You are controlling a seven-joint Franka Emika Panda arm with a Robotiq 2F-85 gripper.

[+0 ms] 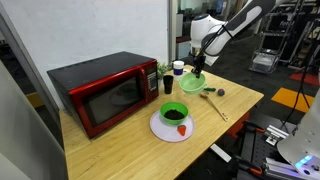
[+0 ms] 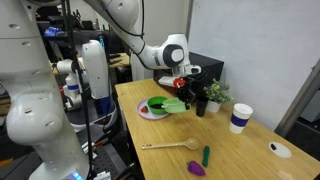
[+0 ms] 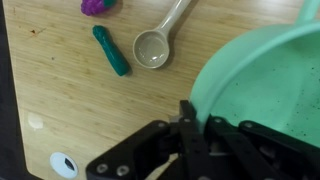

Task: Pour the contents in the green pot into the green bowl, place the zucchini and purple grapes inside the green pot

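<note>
My gripper (image 3: 190,125) is shut on the rim of the light-green pot (image 3: 270,90), with one finger inside the wall and one outside. In an exterior view the gripper (image 1: 199,68) holds the pot (image 1: 195,84) beyond the bright-green bowl (image 1: 173,112), which sits on a white plate (image 1: 160,130). The part of the pot's inside that shows is bare. The dark-green zucchini (image 3: 111,50) and the purple grapes (image 3: 96,5) lie on the wooden table, apart from the pot, and show again as zucchini (image 2: 206,154) and grapes (image 2: 197,169).
A wooden spoon (image 3: 155,45) lies beside the zucchini. A red strawberry piece (image 1: 182,128) rests on the plate. A red microwave (image 1: 105,92), a black cup (image 1: 165,82), a white-and-blue cup (image 2: 240,117), a small plant (image 2: 215,93) and a white disc (image 3: 63,165) also stand on the table.
</note>
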